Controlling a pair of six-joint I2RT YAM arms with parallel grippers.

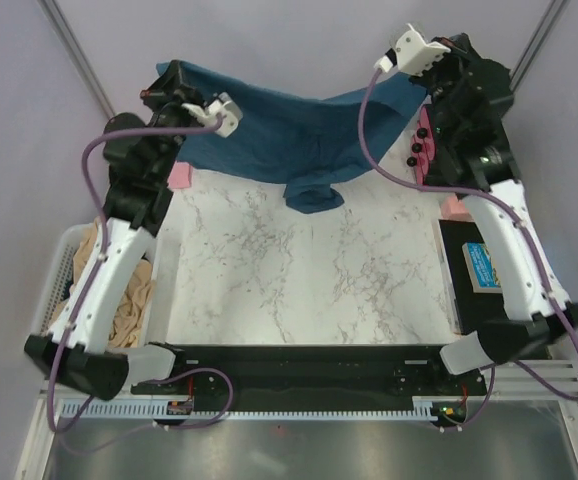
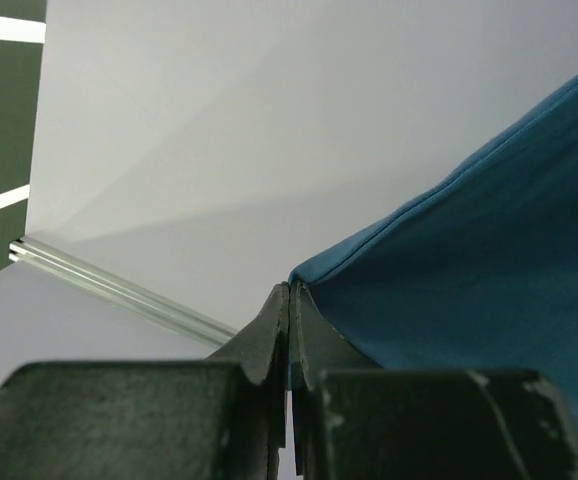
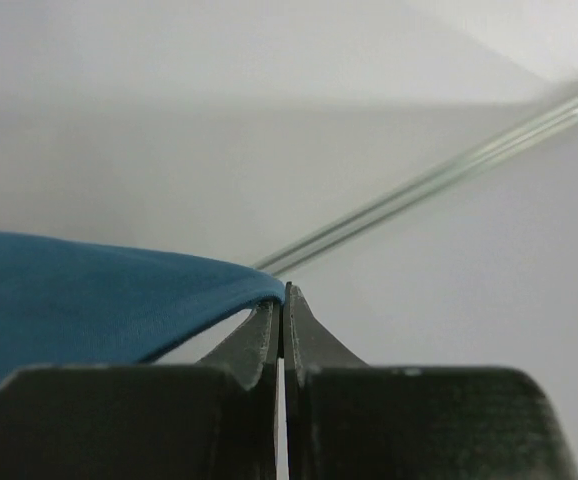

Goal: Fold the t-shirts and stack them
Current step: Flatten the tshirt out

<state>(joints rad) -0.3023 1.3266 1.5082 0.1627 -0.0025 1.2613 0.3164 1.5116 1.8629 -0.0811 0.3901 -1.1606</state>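
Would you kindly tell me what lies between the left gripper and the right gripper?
The dark teal-blue t-shirt sags between the left gripper and the right gripper, each shut on its edge; the top external view shows this.

No text can be read.
Flat blue rectangular book [image 1: 484, 265], much nearer the robot's base than the right gripper [image 3: 286, 300]: white print too small.

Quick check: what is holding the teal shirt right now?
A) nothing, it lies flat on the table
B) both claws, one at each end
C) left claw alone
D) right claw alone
B: the left claw and the right claw are each shut on an edge of the teal shirt, which hangs stretched between them.
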